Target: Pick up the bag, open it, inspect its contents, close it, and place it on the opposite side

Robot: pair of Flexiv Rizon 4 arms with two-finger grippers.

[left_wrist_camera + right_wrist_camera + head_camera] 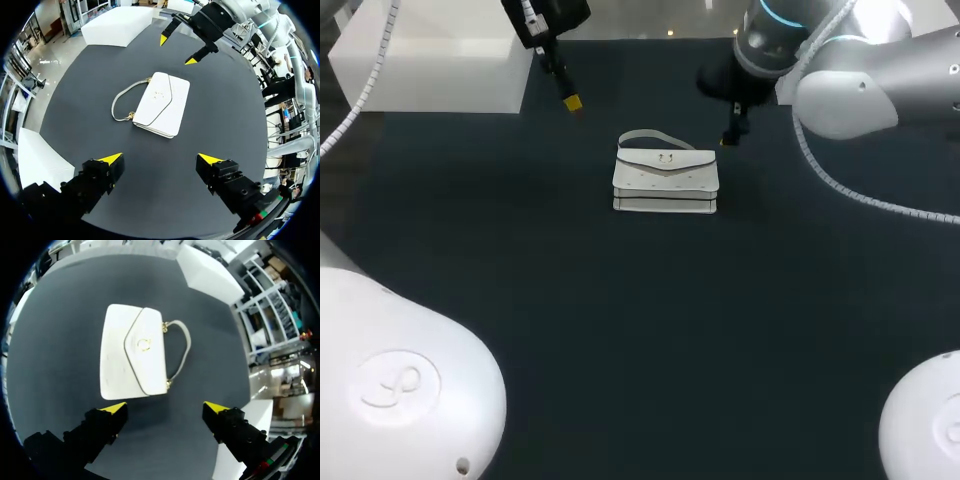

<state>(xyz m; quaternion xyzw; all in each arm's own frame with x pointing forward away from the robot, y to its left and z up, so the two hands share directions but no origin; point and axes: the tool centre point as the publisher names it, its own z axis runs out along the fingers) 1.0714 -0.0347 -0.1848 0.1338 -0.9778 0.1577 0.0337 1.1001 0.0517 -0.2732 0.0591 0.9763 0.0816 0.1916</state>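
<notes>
- Both arms are up over the dark table (520,300) with nothing gripped. The left gripper (161,160) has its yellow tips spread wide, and so does the right gripper (165,408).
- The white bag (666,180) lies flat on the table, flap up. It sits ahead of each set of open jaws, about midway between the two grippers and touching neither.
- I'd judge the step in hand to be the pick-up, and it has not started.
- From the right wrist view, the strap (182,347) arcs out flat beside the bag, roughly ahead of the gap between the fingers. The body sits ahead of one finger.
- To do it well, I'd come down square and put one fingertip on each side of the bag's edge. The thin strap, lying flat, could slip the grip.
- Keep the other arm free for the flap (145,352).
- There is no readable writing. A small gold clasp (144,344) sits on the flap, possibly an emblem, but it is too small to tell.
</notes>
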